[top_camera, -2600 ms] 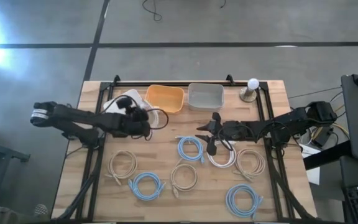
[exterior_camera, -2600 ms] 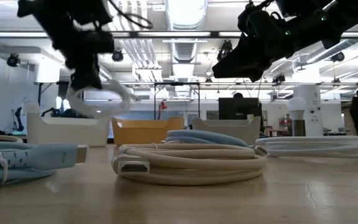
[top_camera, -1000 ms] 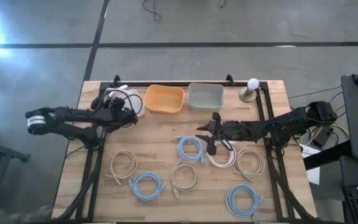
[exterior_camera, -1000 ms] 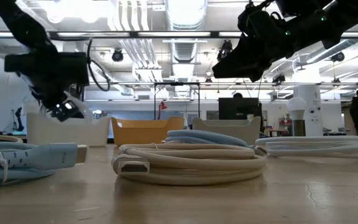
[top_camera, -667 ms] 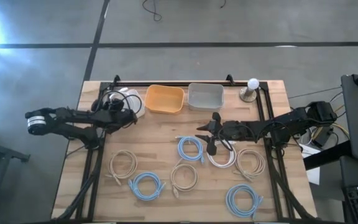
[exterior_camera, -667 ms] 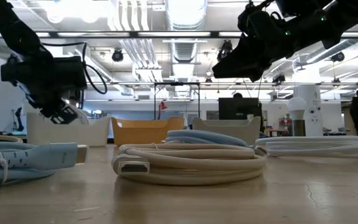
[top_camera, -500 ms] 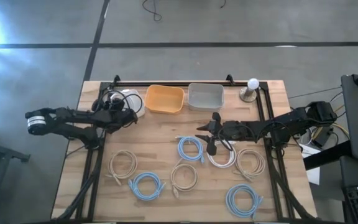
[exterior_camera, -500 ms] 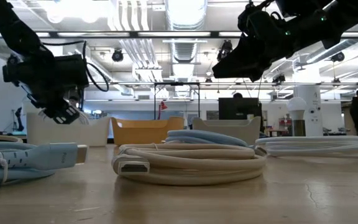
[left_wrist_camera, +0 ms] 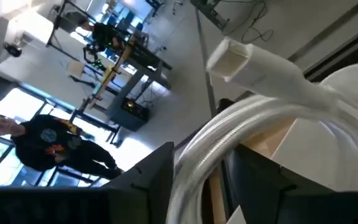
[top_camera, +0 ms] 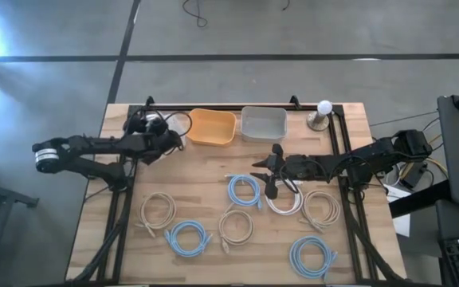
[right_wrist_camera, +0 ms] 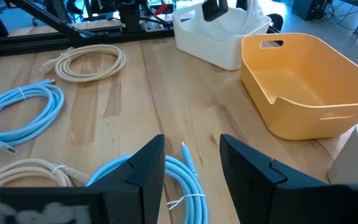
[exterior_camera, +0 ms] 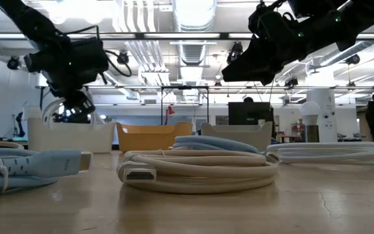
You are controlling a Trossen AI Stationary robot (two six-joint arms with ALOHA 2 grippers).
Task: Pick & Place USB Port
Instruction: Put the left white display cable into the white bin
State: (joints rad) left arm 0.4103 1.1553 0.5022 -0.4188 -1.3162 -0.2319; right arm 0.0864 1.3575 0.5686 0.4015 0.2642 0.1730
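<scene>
Left gripper, fingers spread, hovers over the white bin at the far left; white cable between them. Right gripper, spread and empty, waits above the blue cable mid-table.

I see the white USB cable, a coiled bundle with a blocky white plug standing out from the loops, lying across the rim of the white bin at the desk's far left corner. The bin is a low, pale tub, just beside the orange bin, which in turn sits next to the clear grey bin. From desk height I make out a pale loop of the cable arching above the white bin's wall. Whether the coil rests fully inside I cannot tell.
</scene>
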